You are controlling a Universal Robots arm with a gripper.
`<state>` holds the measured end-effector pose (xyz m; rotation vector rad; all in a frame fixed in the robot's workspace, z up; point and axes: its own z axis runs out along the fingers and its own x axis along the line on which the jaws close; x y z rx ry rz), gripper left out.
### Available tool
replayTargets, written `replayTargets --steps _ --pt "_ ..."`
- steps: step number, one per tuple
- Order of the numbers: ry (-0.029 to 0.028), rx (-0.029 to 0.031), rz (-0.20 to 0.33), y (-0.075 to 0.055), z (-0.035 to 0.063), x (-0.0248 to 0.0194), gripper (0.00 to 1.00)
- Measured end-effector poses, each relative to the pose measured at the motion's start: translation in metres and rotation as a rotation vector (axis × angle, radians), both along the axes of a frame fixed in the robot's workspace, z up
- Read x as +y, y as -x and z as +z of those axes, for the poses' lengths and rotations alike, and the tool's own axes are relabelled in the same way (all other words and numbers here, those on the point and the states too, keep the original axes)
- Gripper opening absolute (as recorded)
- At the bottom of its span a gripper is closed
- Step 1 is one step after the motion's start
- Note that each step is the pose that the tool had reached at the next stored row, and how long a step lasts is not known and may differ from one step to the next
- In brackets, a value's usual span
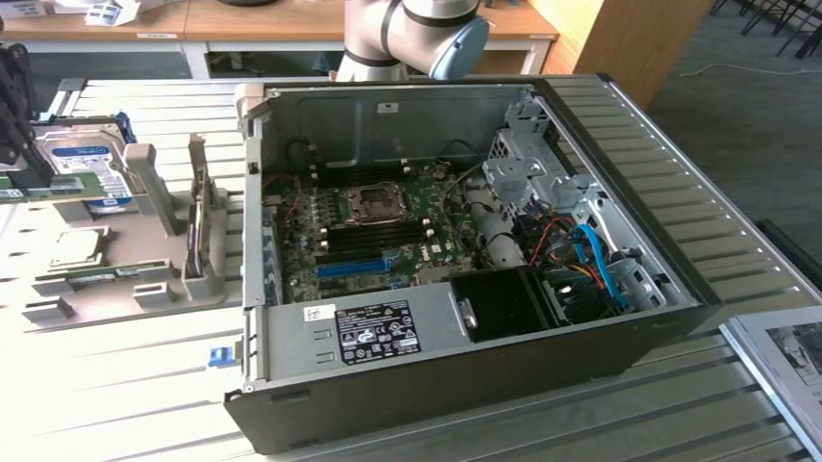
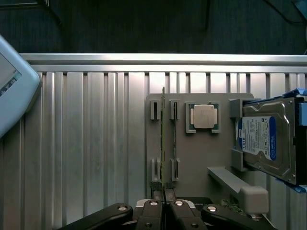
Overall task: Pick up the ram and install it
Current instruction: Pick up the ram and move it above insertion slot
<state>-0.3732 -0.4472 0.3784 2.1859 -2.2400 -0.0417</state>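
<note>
1. Pincer (image 2: 164,199): pressed together, both fingertips closed along one seam, the ram pinched between them.
2. Ram (image 2: 163,139): straight ahead of the pincer, in line with that seam. Is held upright by the pincer above the slots of a grey holder (image 2: 199,153), and shows edge-on as a thin green line.
3. Near end of the ram: held between the pincer's tips in the wrist view.
4. Holder: lies flat on the ribbed metal surface (image 2: 86,143), ahead of the pincer.
5. Processor chip (image 2: 203,116): square and silver, just beside the ram and off to one side of the pincer's line. Sits flat in its own recess on the holder.
6. Hard drive (image 2: 264,139): silver with a blue-white label, farther out from the pincer on that same side, past the processor chip. Rests in the holder's brackets.
7. Computer case (image 1: 488,385): sits on the same surface near the holder, open side up, with the motherboard (image 1: 372,226) in plain sight inside.
8. Arm (image 1: 411,34): grey joint with a blue cap, seen beyond the far wall of the computer case.
</note>
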Motion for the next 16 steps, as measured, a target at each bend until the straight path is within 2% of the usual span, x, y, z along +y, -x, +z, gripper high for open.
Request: replayTargets --steps 16 --pt "0.0001 0.0 0.0 -0.028 0.0 0.0 0.12"
